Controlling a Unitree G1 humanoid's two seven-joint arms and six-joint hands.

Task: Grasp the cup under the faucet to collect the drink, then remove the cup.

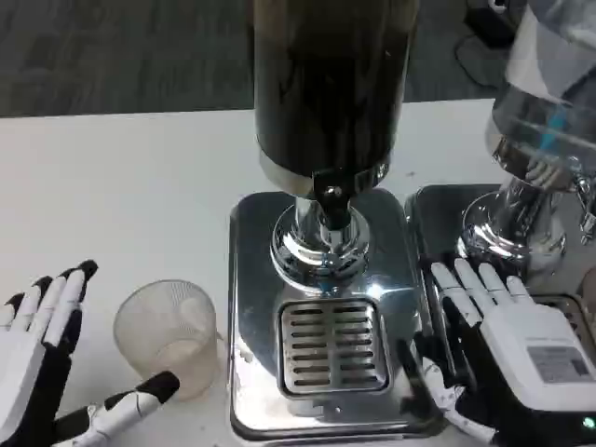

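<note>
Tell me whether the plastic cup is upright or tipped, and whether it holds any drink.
Upright and empty: the cup stands on the table left of the drip tray, its mouth facing up, and its clear walls show no liquid.

No text could be read anywhere; a small label on the back of the right hand [538, 358] was too blurred to make out.
</note>
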